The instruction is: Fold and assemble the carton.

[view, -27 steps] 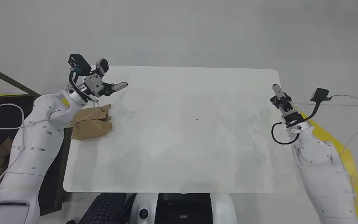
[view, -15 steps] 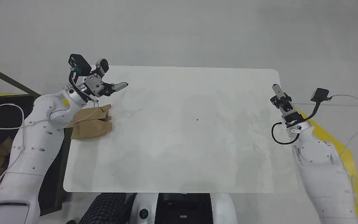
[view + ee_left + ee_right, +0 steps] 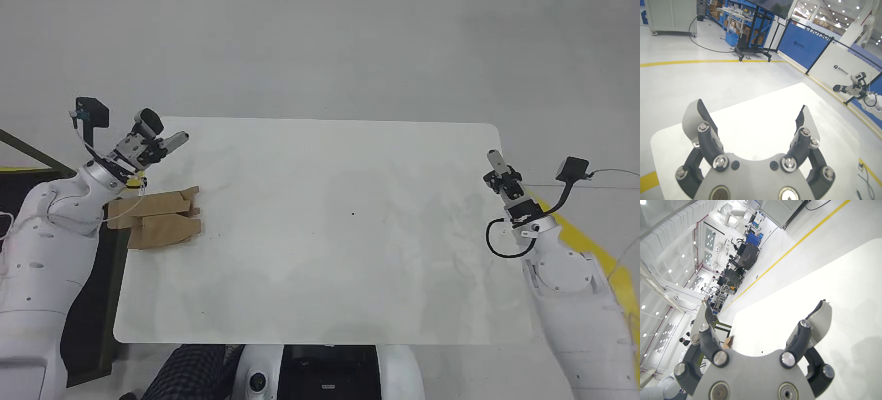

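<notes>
A flat brown carton [image 3: 163, 217] lies at the left edge of the white table [image 3: 330, 230], partly overhanging it. My left gripper [image 3: 165, 140] hovers above the table's far left corner, beyond the carton and apart from it; in the left wrist view the left gripper [image 3: 751, 111] stands open with nothing between its fingers. My right gripper [image 3: 494, 160] is at the table's right edge, far from the carton; the right gripper [image 3: 764, 311] is open and empty in its own wrist view, where the carton [image 3: 728, 341] appears small at the far table edge.
The other arm [image 3: 853, 89] appears far off in the left wrist view. A dark rack [image 3: 30, 160] stands on the floor left of the table. The broad middle of the table is bare white surface.
My left arm has drawn back to the left and away from the table's middle, moving off from over the carton. The carton and the right arm have not moved.
</notes>
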`<action>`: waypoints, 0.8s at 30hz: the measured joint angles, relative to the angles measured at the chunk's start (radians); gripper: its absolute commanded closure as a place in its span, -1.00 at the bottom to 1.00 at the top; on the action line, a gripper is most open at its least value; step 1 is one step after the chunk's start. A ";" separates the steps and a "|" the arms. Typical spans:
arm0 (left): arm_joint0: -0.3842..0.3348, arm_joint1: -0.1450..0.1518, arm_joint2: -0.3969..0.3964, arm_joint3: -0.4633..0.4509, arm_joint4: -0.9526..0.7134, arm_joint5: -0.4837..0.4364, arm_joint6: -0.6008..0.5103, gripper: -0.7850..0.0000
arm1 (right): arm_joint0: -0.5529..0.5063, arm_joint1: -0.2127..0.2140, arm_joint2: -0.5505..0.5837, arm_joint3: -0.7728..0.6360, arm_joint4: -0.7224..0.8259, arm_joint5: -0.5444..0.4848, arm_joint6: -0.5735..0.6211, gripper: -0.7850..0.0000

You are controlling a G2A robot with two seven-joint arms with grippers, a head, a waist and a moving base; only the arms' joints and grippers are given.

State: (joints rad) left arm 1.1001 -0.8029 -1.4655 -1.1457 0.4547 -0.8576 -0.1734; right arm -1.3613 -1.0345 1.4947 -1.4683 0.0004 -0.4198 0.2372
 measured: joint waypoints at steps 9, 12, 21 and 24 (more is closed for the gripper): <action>0.045 0.013 -0.068 0.121 -0.276 -0.053 -0.133 -1.00 | 0.000 0.000 0.000 0.000 0.000 0.000 0.000 -1.00; 0.058 0.016 -0.082 0.173 -0.389 -0.060 -0.189 -1.00 | 0.000 0.000 0.000 0.000 0.000 0.000 0.000 -1.00; 0.075 0.019 -0.103 0.251 -0.629 -0.094 -0.311 -1.00 | 0.000 0.000 0.000 0.000 0.000 0.000 0.000 -1.00; 0.075 0.019 -0.103 0.251 -0.626 -0.094 -0.309 -1.00 | 0.000 0.000 0.000 0.000 0.000 0.000 0.000 -1.00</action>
State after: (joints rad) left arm 1.1755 -0.7836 -1.5681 -0.8950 -0.1717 -0.9514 -0.4820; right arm -1.3613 -1.0345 1.4947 -1.4683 0.0004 -0.4198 0.2372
